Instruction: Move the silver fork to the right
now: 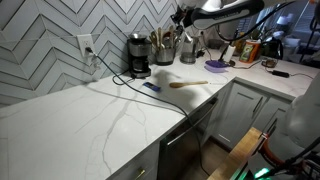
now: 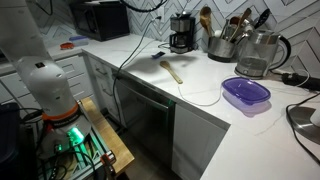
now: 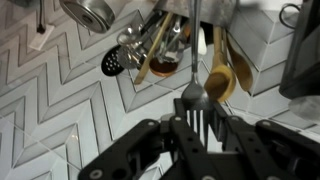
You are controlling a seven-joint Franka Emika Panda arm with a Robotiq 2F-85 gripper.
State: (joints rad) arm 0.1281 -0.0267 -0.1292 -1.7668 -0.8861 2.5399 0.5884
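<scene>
In the wrist view my gripper [image 3: 197, 128] is shut on the silver fork [image 3: 194, 97]. The fork's tines sit between the two fingers and its thin handle runs away from them towards the utensil holder [image 3: 165, 45]. In an exterior view the gripper [image 1: 186, 16] hangs high over the back of the counter, above the utensil holder [image 1: 163, 46] and the kettle [image 1: 188, 46]. The fork is too small to make out in that view. In the other exterior view the gripper is out of frame.
A tan wooden spoon [image 1: 186, 84] [image 2: 171, 70] and a small blue flat object [image 1: 152, 87] lie on the white counter. A coffee maker [image 1: 138, 56] [image 2: 180, 32], a kettle [image 2: 262, 55] and a purple lidded container [image 2: 245, 94] stand nearby. A cable crosses the counter.
</scene>
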